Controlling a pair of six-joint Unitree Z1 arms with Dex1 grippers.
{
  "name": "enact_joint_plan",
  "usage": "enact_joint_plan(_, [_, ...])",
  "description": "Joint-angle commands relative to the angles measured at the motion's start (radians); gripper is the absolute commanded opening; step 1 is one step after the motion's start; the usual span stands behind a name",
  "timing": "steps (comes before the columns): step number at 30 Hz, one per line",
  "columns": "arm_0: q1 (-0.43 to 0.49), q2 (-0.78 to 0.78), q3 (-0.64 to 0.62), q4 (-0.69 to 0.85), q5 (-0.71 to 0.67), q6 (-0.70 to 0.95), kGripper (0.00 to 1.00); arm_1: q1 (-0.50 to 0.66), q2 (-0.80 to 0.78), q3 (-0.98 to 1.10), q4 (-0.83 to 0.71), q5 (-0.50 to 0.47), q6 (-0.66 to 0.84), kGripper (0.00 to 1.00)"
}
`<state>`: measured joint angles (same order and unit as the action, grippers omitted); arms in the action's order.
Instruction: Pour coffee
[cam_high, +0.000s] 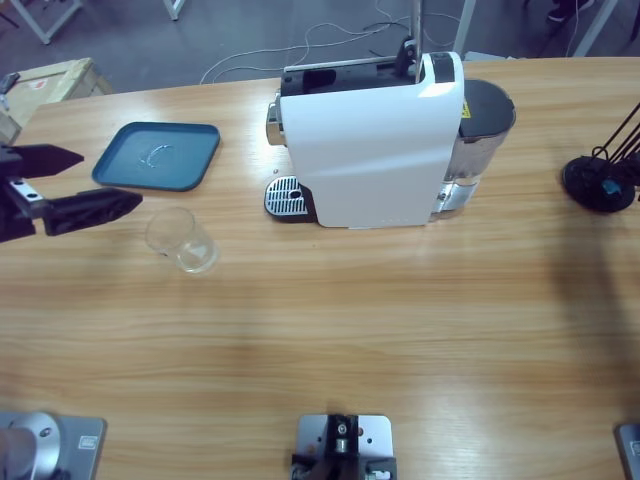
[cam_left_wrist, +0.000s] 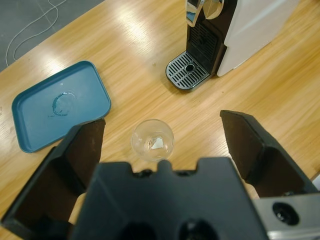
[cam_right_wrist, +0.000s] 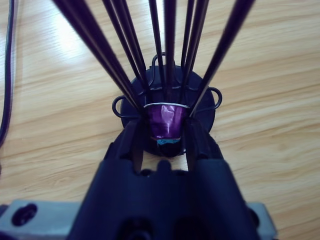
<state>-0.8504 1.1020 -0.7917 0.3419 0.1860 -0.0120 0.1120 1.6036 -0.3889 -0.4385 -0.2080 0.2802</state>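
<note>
The right arm itself is out of the high view; there only the black wire rack (cam_high: 600, 180) shows, cut off by the picture's right edge. In the right wrist view the right gripper (cam_right_wrist: 165, 131) stands at the rack's foot, its jaws drawn close on either side of a purple capsule (cam_right_wrist: 165, 121) that sits between the rack's rods. Whether the jaws press the capsule or only flank it is hard to make out.

The left gripper (cam_high: 70, 180) reaches in from the left edge, jaws spread wide with nothing between them. Just beyond its tips stands a clear glass (cam_high: 182, 240), upright, near the left end. It is hard to read: the left wrist view shows only glints and a pale patch at its bottom, and no amber coffee can be made out in it.

A blue tray (cam_high: 158, 155) lies toward the far left corner, a faint wet ring on it. The white coffee machine (cam_high: 375, 140) stands at the middle of the far edge, its metal drip grid (cam_high: 285, 196) bare under the spout; its rear tank is partly hidden by the body.
</note>
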Motion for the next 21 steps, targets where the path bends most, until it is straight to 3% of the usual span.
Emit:
enact_joint_plan(1, [-0.009,-0.002,0.038,-0.009,0.001,-0.008,0.996,-0.026,0.036,0.022,-0.015,0.009,-0.027,0.209])
enact_joint_plan(15, [-0.009,-0.004,0.042,-0.011,0.000,-0.008,0.996,-0.026,-0.002,0.039,-0.008,0.013,-0.041,0.174])
enact_joint_plan(16, [-0.009,-0.005,0.043,-0.011,0.000,-0.009,0.996,-0.026,-0.003,0.039,-0.009,0.014,-0.042,0.160])
enact_joint_plan(18, [-0.008,-0.006,0.044,-0.011,0.000,-0.011,0.996,-0.026,-0.010,0.044,-0.019,0.016,-0.051,0.017])
enact_joint_plan(21, [-0.009,-0.010,0.052,-0.011,-0.002,-0.021,0.996,-0.026,-0.016,0.045,-0.030,0.024,-0.065,0.000])
